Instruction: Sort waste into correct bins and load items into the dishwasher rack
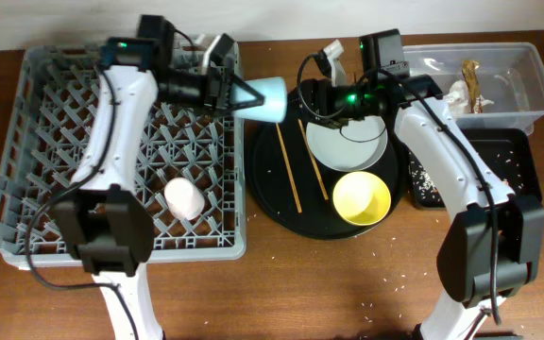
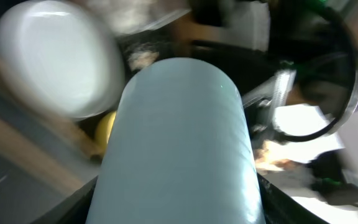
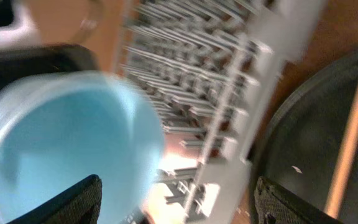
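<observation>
My left gripper (image 1: 249, 94) is shut on the small light-blue cup (image 1: 272, 98), holding it sideways between the grey dishwasher rack (image 1: 36, 142) and the round black tray; the cup fills the left wrist view (image 2: 179, 143). My right gripper (image 1: 315, 94) is open and empty just right of the cup, which shows in the right wrist view (image 3: 67, 149). A pale pink cup (image 1: 184, 199) lies in the rack. The white plate (image 1: 348, 142), the yellow bowl (image 1: 362, 198) and two chopsticks (image 1: 289, 170) sit on the round tray.
The round black tray (image 1: 272, 203) lies right of the rack. A clear tub (image 1: 527, 66) at the back right holds a white napkin (image 1: 458, 93) and a brown stick (image 1: 474, 80). A shallow black tray (image 1: 513, 161) with rice grains lies in front of it.
</observation>
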You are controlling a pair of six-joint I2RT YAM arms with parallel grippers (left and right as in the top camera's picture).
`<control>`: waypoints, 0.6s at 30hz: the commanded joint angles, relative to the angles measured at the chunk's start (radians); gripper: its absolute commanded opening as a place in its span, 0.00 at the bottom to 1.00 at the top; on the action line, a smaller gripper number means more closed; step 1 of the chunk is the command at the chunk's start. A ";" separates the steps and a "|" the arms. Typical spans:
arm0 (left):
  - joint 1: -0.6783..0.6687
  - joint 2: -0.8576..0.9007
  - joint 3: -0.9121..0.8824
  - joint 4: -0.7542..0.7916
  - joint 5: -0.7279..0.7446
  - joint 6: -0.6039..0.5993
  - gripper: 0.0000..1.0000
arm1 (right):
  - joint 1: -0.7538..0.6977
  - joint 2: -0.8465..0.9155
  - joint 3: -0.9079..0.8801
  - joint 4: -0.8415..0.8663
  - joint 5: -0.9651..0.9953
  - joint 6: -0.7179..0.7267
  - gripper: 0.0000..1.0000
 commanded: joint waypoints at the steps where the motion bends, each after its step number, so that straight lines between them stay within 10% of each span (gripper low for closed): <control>1: 0.015 -0.147 0.099 -0.124 -0.773 -0.128 0.49 | 0.005 0.003 0.002 -0.134 0.267 -0.074 0.87; 3: 0.013 -0.158 0.069 -0.230 -1.121 -0.266 0.49 | 0.006 0.003 0.002 -0.223 0.396 -0.076 0.99; 13: -0.052 -0.149 -0.433 0.240 -1.172 -0.324 0.50 | 0.006 0.003 0.002 -0.278 0.408 -0.119 0.99; 15: -0.053 -0.149 -0.436 0.257 -1.172 -0.323 0.81 | 0.006 0.003 0.002 -0.291 0.408 -0.119 0.98; 18: -0.052 -0.150 -0.415 0.236 -1.172 -0.323 0.86 | 0.007 0.003 0.002 -0.303 0.403 -0.119 0.98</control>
